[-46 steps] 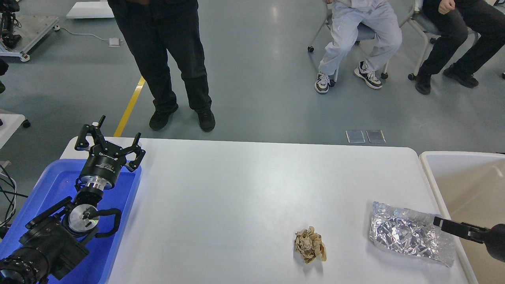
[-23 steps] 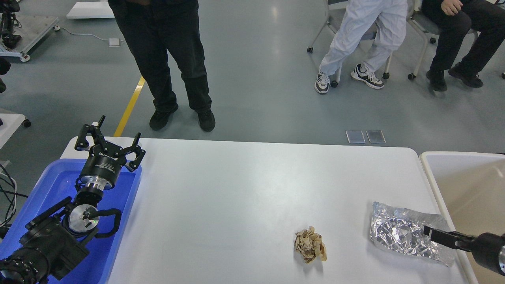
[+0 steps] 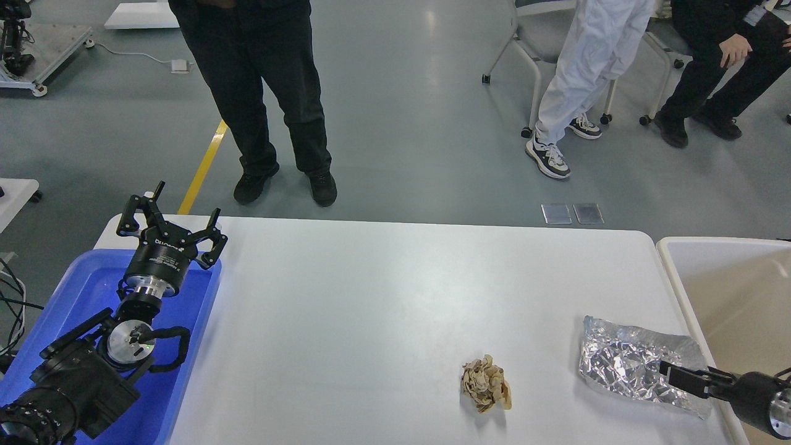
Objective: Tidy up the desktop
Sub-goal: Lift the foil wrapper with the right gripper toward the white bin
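Lower now, your right tool (image 3: 670, 374) overlaps the foil (image 3: 636, 364) on the desk (image 3: 383, 309), grip unreadable; left tool (image 3: 170, 225) hangs spread.

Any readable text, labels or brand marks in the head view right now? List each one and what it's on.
Left gripper: white lettering on its black body, too small and tilted to read.
Foil wrapper, crumpled paper ball, desktop, blue tray, beige bin: no text visible.

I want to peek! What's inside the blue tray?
The blue plastic tray shows only bare blue floor at its far end. The black left arm and its open claw cover the rest, so anything there is hidden.
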{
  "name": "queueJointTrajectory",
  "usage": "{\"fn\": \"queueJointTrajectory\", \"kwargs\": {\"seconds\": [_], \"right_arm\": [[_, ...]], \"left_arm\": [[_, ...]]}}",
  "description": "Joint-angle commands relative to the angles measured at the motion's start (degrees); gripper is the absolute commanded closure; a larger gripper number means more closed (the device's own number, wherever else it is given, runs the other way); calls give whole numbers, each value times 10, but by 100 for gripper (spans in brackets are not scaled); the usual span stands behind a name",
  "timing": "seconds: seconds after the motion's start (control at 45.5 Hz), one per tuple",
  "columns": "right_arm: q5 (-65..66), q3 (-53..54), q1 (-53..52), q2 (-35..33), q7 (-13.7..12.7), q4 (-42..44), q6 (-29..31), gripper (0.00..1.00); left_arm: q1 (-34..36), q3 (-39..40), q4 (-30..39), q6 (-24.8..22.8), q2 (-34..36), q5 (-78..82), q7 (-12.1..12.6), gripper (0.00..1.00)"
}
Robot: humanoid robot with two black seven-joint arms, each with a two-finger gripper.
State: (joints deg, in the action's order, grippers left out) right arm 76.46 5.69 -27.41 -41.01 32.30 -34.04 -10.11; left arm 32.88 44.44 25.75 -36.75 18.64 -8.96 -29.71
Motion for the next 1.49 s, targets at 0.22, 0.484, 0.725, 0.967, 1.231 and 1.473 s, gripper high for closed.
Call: {"fn": "queueJointTrajectory", "kwargs": {"seconds": [0.22,0.484,0.725,0.967,1.231,1.473], "right_arm": [[-3,-5,-3,8,11,17,-5,49],[-2,-6,-3,6,11,27,-4,87],[-2,-15,-2,2,20,26,-4,100],[-7,-21,-5,0,47,21,-5,100],[-80,-22,-41,-42,107,6,7,100],[-97,-20,-86,-151,116,-98,93,100]], "left_arm": [[0,0,0,0,0,0,0,0],[0,0,0,0,0,0,0,0],[0,0,0,0,0,0,0,0],[1,0,0,0,0,1,0,0],[1,-1,0,-1,0,0,0,0],[1,0,0,-1,0,0,0,0]]}}
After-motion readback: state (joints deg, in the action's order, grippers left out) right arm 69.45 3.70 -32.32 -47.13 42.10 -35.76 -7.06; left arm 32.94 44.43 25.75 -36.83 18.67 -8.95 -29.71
